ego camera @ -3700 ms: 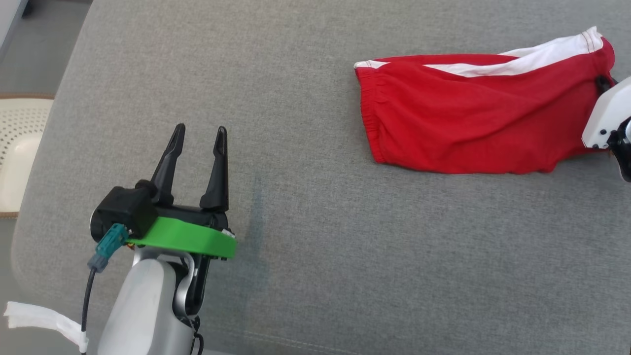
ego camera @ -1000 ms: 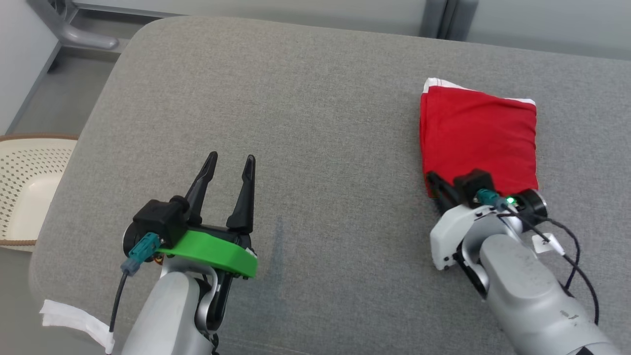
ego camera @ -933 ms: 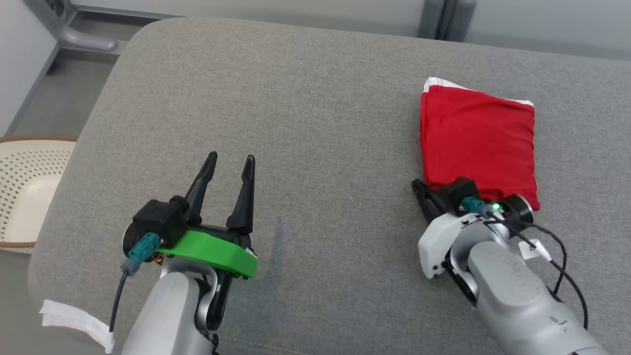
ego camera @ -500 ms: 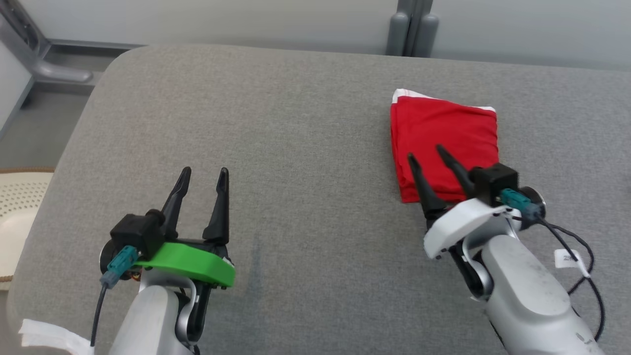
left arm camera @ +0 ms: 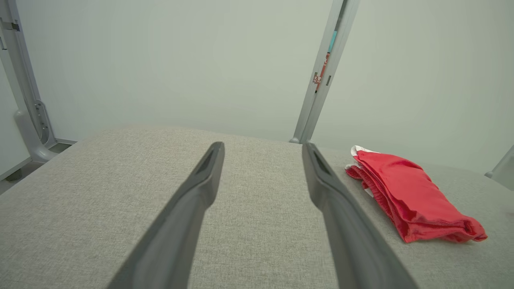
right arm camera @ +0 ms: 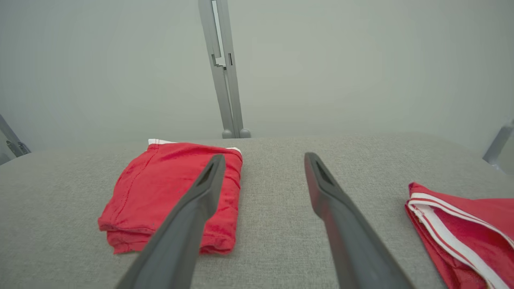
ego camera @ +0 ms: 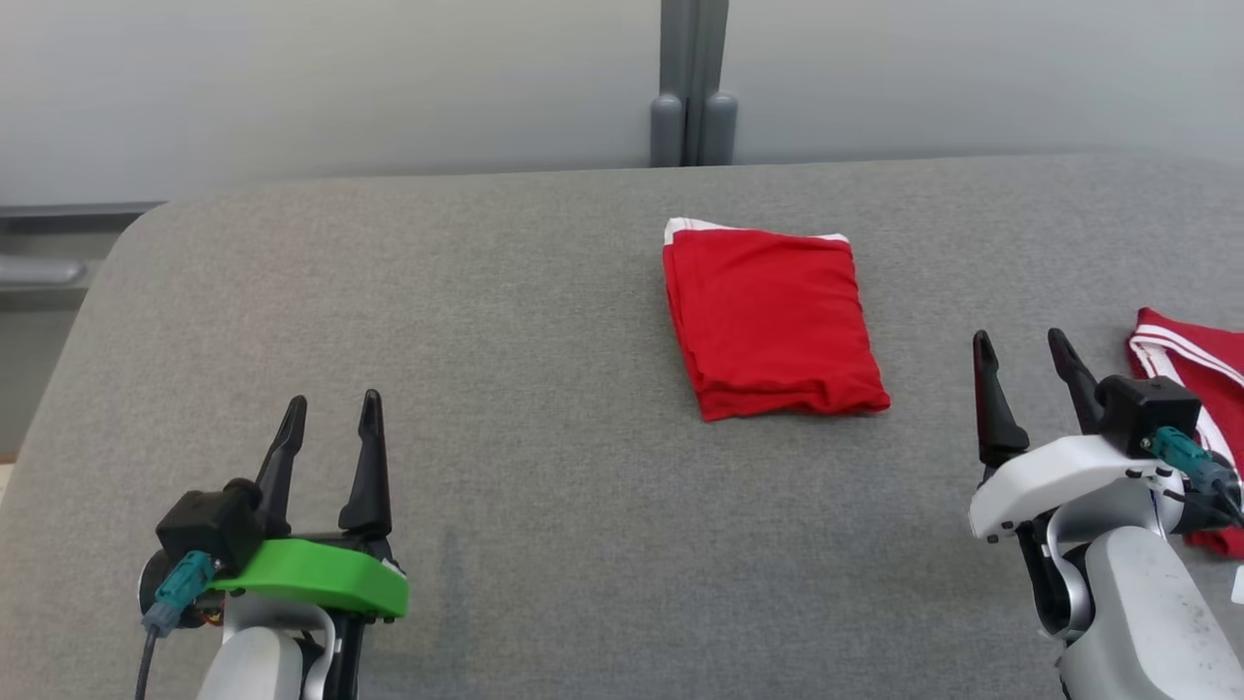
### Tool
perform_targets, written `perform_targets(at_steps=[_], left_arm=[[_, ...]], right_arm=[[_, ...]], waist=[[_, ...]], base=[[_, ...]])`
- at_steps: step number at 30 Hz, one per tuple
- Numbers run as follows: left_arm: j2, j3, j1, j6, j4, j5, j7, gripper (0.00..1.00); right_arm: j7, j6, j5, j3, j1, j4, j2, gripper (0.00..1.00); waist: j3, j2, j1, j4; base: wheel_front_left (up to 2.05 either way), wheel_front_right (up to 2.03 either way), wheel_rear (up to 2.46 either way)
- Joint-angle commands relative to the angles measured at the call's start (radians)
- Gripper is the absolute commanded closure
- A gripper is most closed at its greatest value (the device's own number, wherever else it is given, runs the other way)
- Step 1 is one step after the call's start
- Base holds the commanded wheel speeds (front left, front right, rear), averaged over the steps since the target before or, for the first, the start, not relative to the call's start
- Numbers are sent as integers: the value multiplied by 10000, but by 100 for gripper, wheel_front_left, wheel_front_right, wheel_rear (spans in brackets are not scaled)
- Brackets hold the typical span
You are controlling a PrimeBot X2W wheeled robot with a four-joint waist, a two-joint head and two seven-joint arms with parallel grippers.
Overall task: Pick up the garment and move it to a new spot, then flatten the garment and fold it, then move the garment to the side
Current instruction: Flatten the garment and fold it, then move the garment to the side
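Just let go of folded red shorts (ego camera: 773, 321) with right pincer (ego camera: 1019, 337); backed it off to 4 o'clock, spread wide, empty. Parked shorts flat around 2 o'clock on grey upholstered surface (ego camera: 486, 292). Kept left pincer (ego camera: 333, 401) wide, idle at 8 o'clock. Probably finished: folded, set aside.

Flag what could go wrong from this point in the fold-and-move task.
1. The folded garment shows loose stacked layers along its near edge. If the open right gripper pinches only the top layer to shift it aside, the fold may come apart.
2. The striped garment lies close beside that gripper's wrist. A sideways sweep of the arm could snag it or drag it along.
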Motion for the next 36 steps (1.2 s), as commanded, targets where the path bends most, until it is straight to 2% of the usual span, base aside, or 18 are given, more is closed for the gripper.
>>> perform_targets(at_steps=[1,13,36], left_arm=[[61,142,223,8,-51,88,7,0],[-63,354,395,8,-204,269,5,0],[-150,287,157,8,-207,248,7,0]], right_arm=[[64,-11,11,12,178,-57,21,0],[333,-11,452,831,347,-301,-225,0],[645,-11,451,968,-189,-267,-358,0]], waist=[[-306,0,0,-384],[-236,0,0,-612],[73,0,0,-319]], base=[[0,0,0],[0,0,0],[0,0,0]])
